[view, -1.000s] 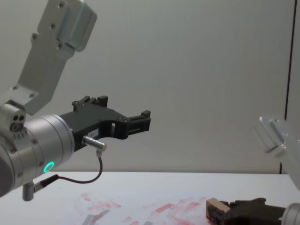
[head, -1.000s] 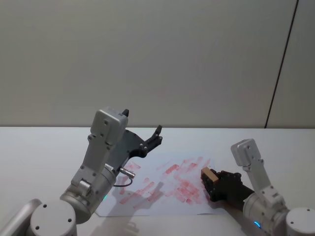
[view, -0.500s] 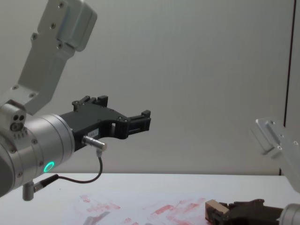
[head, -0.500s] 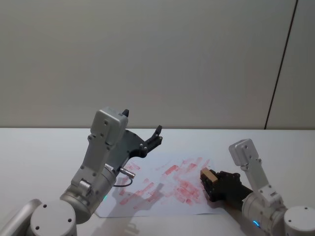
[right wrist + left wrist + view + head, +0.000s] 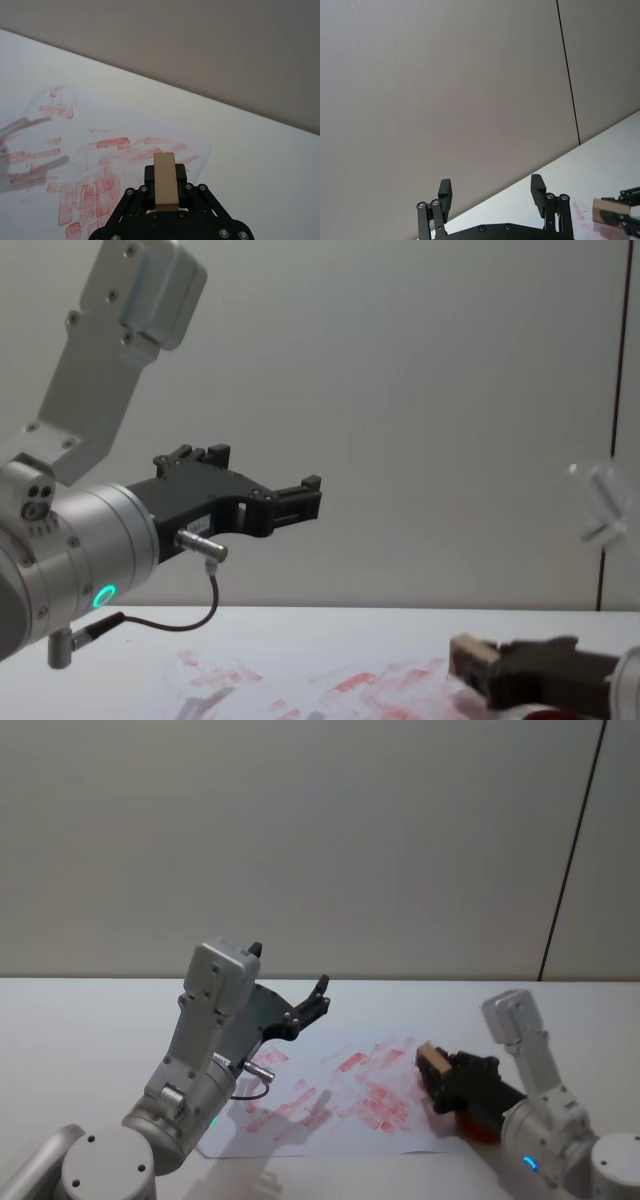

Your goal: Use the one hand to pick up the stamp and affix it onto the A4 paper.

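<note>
The stamp (image 5: 430, 1057), a pale tan wooden block, sits between the fingers of my right gripper (image 5: 437, 1070), which is shut on it. It hangs a little above the right part of the A4 paper (image 5: 340, 1110), a white sheet smeared with red marks. The right wrist view shows the stamp (image 5: 165, 184) sticking out of the right gripper (image 5: 165, 194) over the paper (image 5: 100, 150). From the chest, the stamp (image 5: 470, 654) is clear of the paper (image 5: 340, 685). My left gripper (image 5: 322, 992) is open and raised over the paper's far left side, also seen as the left gripper (image 5: 491, 192).
The white table (image 5: 80, 1020) runs back to a plain grey wall (image 5: 300, 840). A red item (image 5: 482, 1130) peeks out under my right arm, at the paper's right edge. My left arm's shadow falls across the paper's left half.
My right gripper has lifted the stamp off the paper and drawn it slightly to the right. The left arm has not moved.
</note>
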